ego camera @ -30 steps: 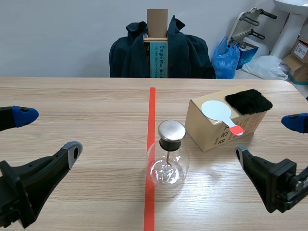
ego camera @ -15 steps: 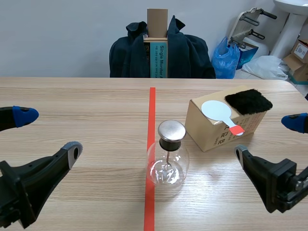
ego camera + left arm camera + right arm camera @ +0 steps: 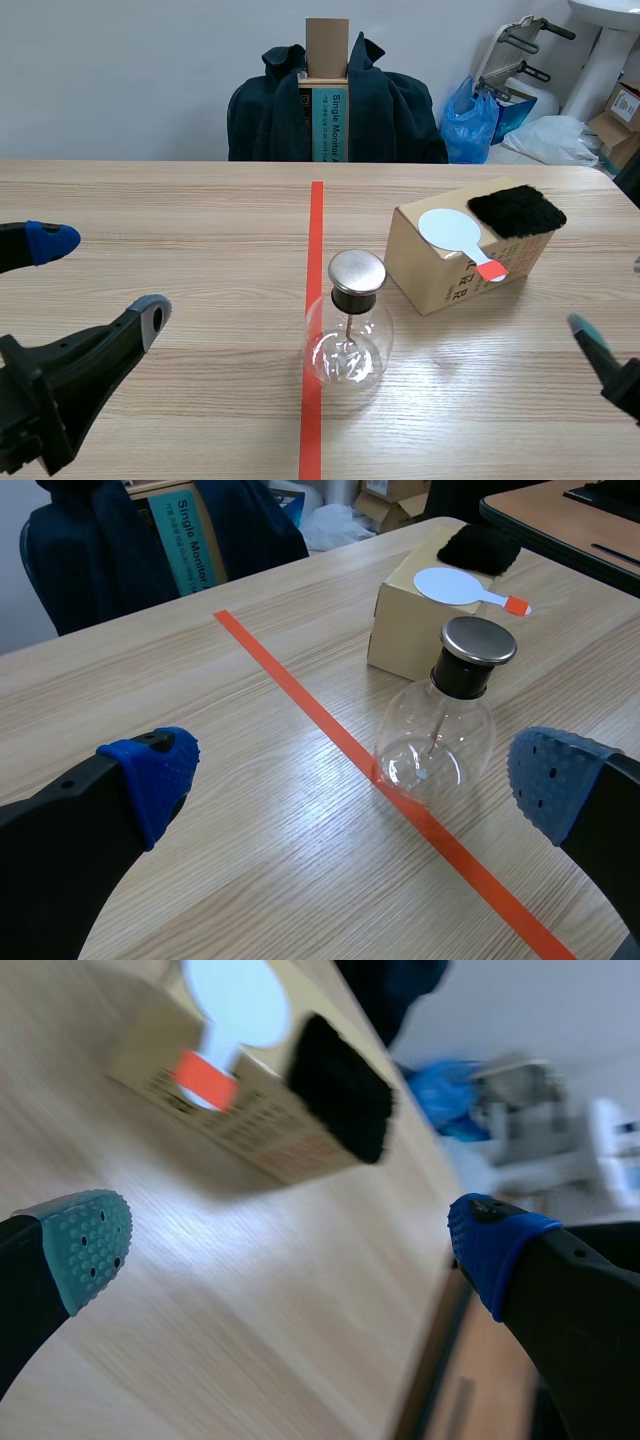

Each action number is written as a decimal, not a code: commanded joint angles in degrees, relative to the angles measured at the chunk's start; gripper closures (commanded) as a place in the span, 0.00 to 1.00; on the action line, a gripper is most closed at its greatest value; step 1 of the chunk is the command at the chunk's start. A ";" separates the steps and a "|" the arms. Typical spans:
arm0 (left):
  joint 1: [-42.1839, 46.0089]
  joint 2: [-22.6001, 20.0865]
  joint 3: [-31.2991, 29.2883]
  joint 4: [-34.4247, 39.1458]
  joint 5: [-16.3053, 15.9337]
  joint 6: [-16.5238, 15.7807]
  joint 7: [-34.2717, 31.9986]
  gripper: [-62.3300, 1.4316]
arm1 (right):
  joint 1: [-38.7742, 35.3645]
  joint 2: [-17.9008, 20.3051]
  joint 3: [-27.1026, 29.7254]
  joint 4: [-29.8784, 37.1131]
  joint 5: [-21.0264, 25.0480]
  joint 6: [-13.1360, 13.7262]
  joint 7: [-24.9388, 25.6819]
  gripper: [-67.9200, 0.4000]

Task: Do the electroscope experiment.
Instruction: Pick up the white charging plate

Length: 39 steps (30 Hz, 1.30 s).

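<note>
On wood table (image 3: 180, 230): clear round glass electroscope (image 3: 348, 345) w/ metal cap, upright.

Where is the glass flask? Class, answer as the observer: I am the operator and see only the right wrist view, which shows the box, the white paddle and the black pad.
Observer: The flask stands upright on the red tape line, apart from the box, on the left arm's side of it.
Operator: Is anything on its mouth?
Observer: Yes, a round metal cap sits on its neck.
Operator: Is the left gripper holding anything?
Observer: No. The left gripper is open and holds nothing, off to its own side of the flask.
</note>
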 commanded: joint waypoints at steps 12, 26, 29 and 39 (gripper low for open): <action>-0.02 -0.13 0.22 1.03 -0.35 -0.04 -0.39 0.00 | 10.73 0.39 -2.29 -7.50 -34.16 -14.73 1.51 0.00; -0.02 0.02 0.22 1.03 -0.37 -0.04 1.07 0.00 | 24.39 -2.40 -15.45 -32.96 -49.77 -37.20 13.70 0.00; -0.02 0.02 0.22 1.03 -0.37 -0.04 1.07 0.00 | 27.69 -2.43 -17.25 -38.27 -49.81 -40.30 17.18 0.00; -0.04 0.02 0.22 1.03 -0.37 -0.04 1.01 0.00 | 37.59 -2.45 -21.40 -49.27 -50.42 -41.33 25.66 0.00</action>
